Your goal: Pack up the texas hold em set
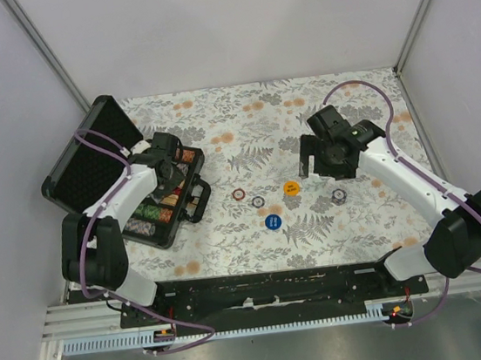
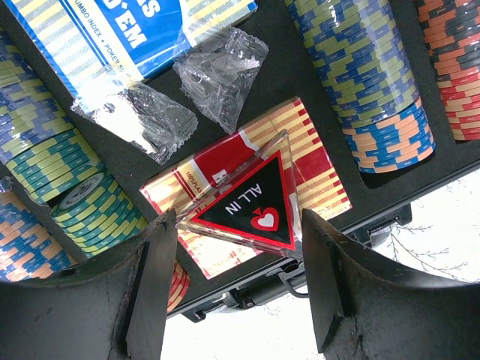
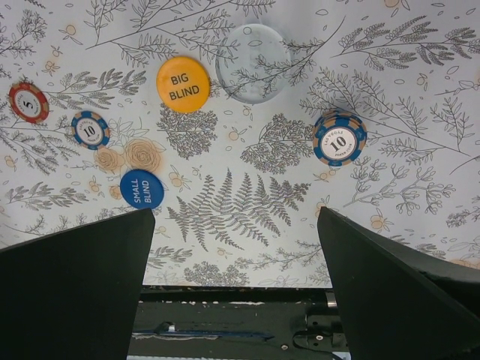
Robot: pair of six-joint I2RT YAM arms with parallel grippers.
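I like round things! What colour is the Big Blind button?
The Big Blind button is orange, clearest in the right wrist view.

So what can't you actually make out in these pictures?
Top view: the left arm hides much of the inside of the case; lettering on the buttons is too small.
Left wrist view: the top edge cuts off the blue box; the triangle covers the name on the red box; crinkled bags blur their contents.
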